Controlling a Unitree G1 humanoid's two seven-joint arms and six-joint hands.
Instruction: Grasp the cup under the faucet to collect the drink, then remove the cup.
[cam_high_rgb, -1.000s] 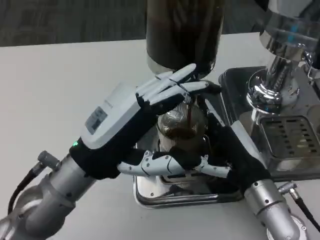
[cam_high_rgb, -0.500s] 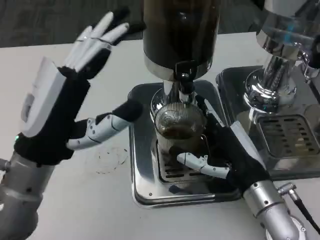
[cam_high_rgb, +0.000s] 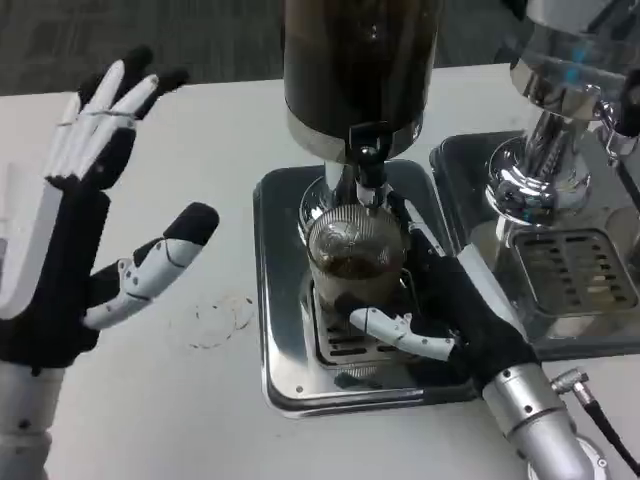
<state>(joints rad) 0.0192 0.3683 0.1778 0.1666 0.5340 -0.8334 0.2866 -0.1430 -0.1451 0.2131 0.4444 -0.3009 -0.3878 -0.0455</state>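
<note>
- The fingers (cam_high_rgb: 395, 333) of the right hand (cam_high_rgb: 440, 305) are open around the cup (cam_high_rgb: 352, 255), one white finger lying across its lower front.
- The cup stands in the middle of the frame, under the faucet (cam_high_rgb: 368, 170), with dark drink inside.
- It stands on the grate of the metal tray (cam_high_rgb: 285, 290).
- The left hand (cam_high_rgb: 75, 230) is raised at the left edge, fingers straight and close together, thumb apart, holding nothing.
- A second metal machine (cam_high_rgb: 560, 150) stands at the upper right.
</note>
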